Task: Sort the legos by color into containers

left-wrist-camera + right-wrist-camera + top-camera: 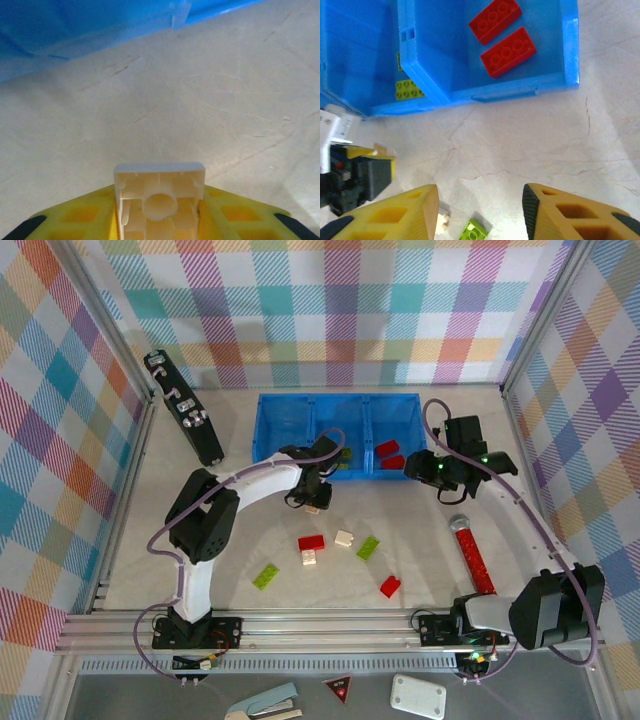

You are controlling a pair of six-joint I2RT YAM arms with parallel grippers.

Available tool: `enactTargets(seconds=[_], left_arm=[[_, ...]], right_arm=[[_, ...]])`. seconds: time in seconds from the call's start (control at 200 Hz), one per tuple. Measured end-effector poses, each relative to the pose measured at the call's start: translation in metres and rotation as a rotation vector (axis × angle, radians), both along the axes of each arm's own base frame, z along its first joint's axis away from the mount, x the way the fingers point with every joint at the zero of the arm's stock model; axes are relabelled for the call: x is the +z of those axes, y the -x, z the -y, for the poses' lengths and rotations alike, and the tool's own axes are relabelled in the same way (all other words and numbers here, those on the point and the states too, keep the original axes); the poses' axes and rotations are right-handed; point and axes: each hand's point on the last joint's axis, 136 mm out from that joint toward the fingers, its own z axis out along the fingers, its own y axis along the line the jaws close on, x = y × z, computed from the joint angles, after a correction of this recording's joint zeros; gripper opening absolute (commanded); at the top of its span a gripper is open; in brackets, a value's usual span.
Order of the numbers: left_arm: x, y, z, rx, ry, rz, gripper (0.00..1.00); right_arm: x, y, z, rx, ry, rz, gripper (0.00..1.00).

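The left tool (160,220) grasps a cream brick (159,185) just near of the tray (485,92). The right tool (480,200) is released and empty, near the right compartment (550,50), which holds two red bricks (507,51). Green bricks (407,90) lie in the middle compartment (365,50). Six loose bricks (311,542) lie on the surface (420,540).

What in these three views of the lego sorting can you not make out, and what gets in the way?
1. Left wrist view: the cream brick is cut off by the bottom edge, and its studs are unseen.
2. Right wrist view: the green bricks in the tray sit partly behind a divider wall.
3. Top view: the left arm overlaps the near part of the tray's middle compartment.
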Motion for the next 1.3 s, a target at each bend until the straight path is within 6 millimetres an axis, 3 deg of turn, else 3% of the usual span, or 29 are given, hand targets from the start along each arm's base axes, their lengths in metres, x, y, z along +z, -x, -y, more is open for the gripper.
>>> enactTargets(seconds=[0.175, 0.35, 0.655, 0.755, 0.94, 1.3], left_arm=[[0.036, -0.009, -0.01, 0.026, 0.03, 0.055, 0.39], [0.07, -0.031, -0.024, 0.074, 0.064, 0.118, 0.39], [0.106, -0.08, -0.059, 0.176, 0.096, 0.189, 0.4], [0.104, -0.1, -0.067, 0.206, 0.095, 0.198, 0.4], [0.075, -0.128, -0.076, 0.236, 0.067, 0.166, 0.39], [0.041, -0.158, -0.079, 0.255, 0.047, 0.128, 0.39]], right_arm=[[-0.011, 0.013, 0.003, -0.004, 0.008, -0.035, 0.49], [-0.015, 0.026, 0.006, -0.008, 0.008, -0.048, 0.5], [-0.014, 0.041, 0.009, -0.016, 0.008, -0.053, 0.5], [-0.013, 0.045, 0.01, -0.023, 0.003, -0.053, 0.5], [-0.012, 0.053, 0.012, -0.03, 0.0, -0.06, 0.5], [-0.015, 0.071, 0.017, -0.047, 0.002, -0.064, 0.5]])
